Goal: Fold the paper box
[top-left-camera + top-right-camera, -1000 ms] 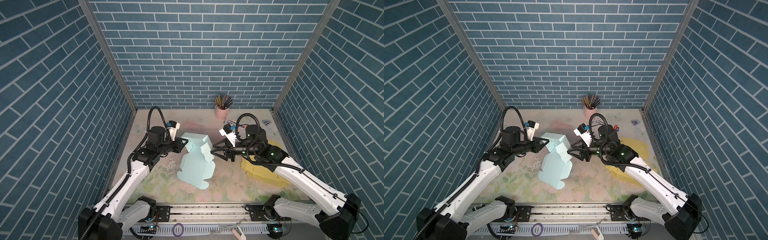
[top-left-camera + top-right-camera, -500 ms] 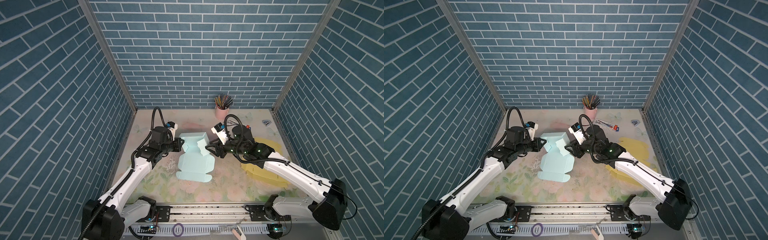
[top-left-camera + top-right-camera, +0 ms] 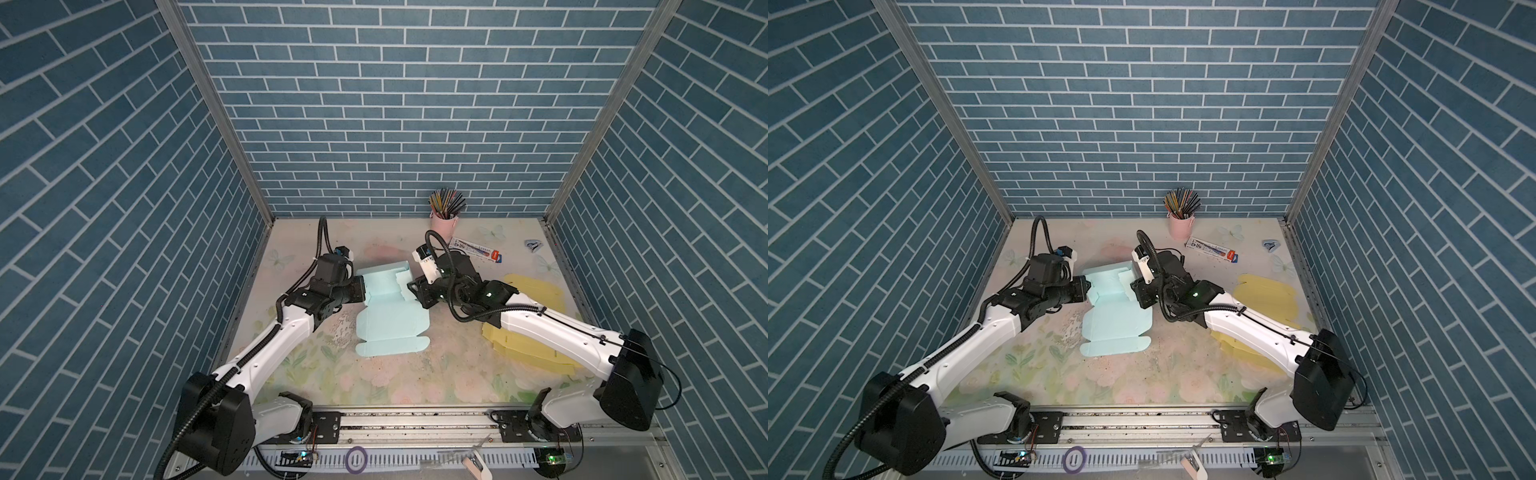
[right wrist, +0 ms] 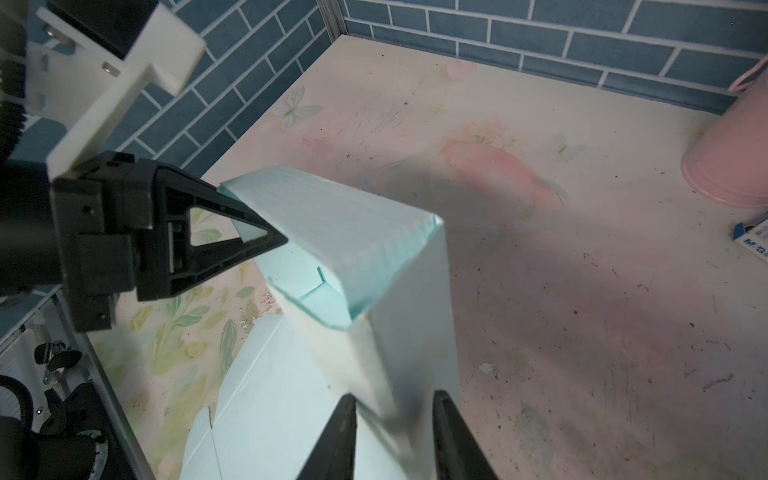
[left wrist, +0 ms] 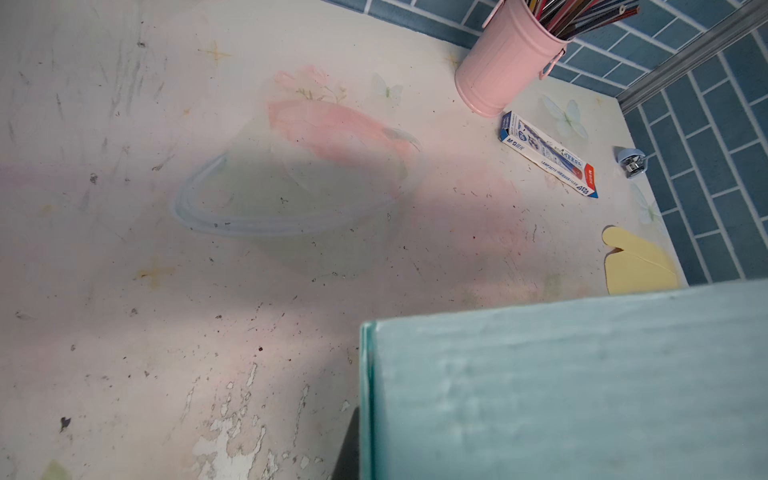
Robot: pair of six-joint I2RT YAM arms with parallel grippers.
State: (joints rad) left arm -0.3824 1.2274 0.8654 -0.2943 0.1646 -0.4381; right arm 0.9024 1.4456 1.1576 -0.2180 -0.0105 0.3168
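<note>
Quick look at the fold. The paper box [image 3: 390,316] sits mid-table in both top views, a bit left of centre of the frame. Its near half lies flat on the table [image 3: 386,382], with the rounded flap edge pointing at the bottom of the frame. The far end is bent up into a standing panel.

The left gripper [image 3: 361,289] comes in from the left and is pinched tight on the left corner of that raised panel. You can see it best in the right wrist view, where its black triangular finger [image 4: 232,237] sits right on the corrugated edge. In the left wrist view the box [image 5: 561,386] fills the lower right of the frame.

The right gripper [image 4: 392,399] is at the box's right side with its jaws apart, straddling the upright wall. It's blurry there, so I can't tell if the pads touch.

As for room, there's bare mat from the box's near edge down to the rail. To the right, the yellow sheet [image 3: 536,291] lies under the right arm, well apart from the box. The pink pencil cup [image 3: 444,224] and the pen box [image 3: 476,249] are at the upper right, near the back wall.
</note>
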